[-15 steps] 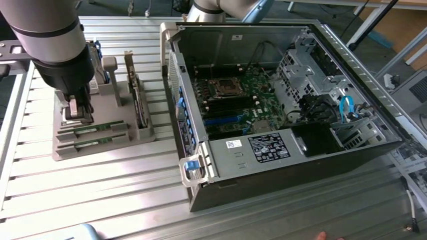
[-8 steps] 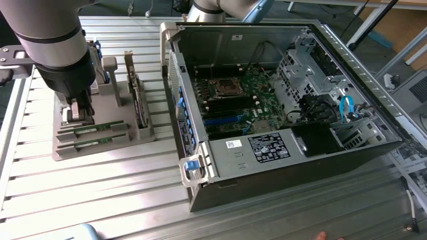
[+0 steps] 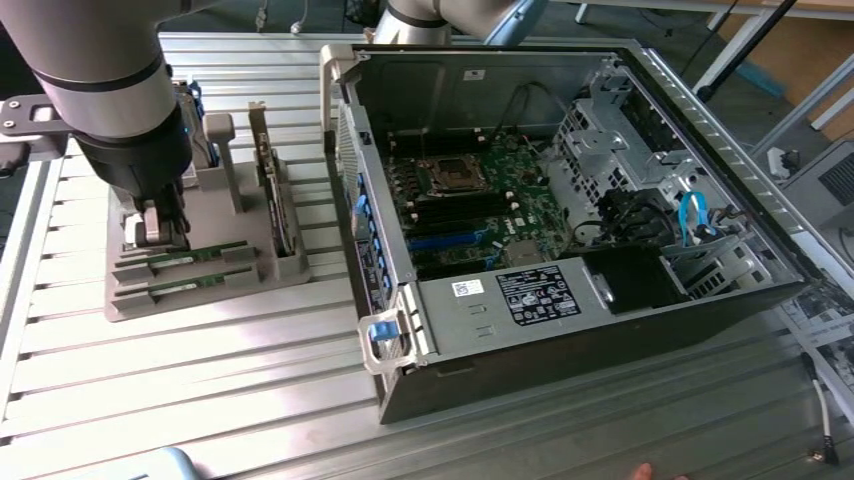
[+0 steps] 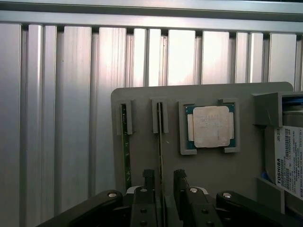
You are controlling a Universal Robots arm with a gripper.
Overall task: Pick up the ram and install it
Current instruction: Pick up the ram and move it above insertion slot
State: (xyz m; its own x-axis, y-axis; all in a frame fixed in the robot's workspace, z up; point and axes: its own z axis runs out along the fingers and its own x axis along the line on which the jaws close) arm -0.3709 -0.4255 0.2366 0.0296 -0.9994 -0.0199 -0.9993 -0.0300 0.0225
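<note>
Spread black claw [image 4: 164, 182] astride thin, flat green ram [image 4: 160, 142]

Green ram [image 3: 187, 261], grey holder [image 4: 142, 97], ribbed silver table [image 3: 200, 385]

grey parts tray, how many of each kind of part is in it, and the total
ram sticks: 2
processor chip: 1
hard drive: 1
expansion card: 1
total: 5

An open computer case [image 3: 467, 395] lies beside a grey parts holder [image 3: 200, 297] on the slatted table [image 3: 200, 400].
</note>
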